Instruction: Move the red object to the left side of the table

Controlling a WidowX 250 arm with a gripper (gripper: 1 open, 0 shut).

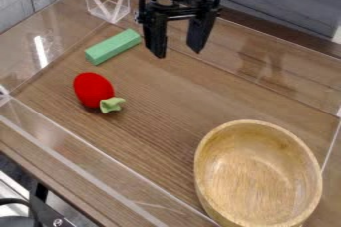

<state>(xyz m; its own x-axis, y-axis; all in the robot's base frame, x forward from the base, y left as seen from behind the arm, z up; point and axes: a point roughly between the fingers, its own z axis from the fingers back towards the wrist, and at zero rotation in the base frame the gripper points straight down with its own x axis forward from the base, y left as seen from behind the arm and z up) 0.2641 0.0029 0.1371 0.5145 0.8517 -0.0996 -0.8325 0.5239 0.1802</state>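
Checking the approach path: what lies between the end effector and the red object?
Only bare table, in the camera view. The green block sits beside that line, left of the end effector; red object.

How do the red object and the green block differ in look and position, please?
The red object is rounded and bright red with a light green leafy end; the green block is flat-sided, rectangular and one plain green. The red object lies nearer the camera; the green block lies farther back, closer to the gripper, whose jaws are open. Both rest on the table, left of the wooden bowl, and neither is held.
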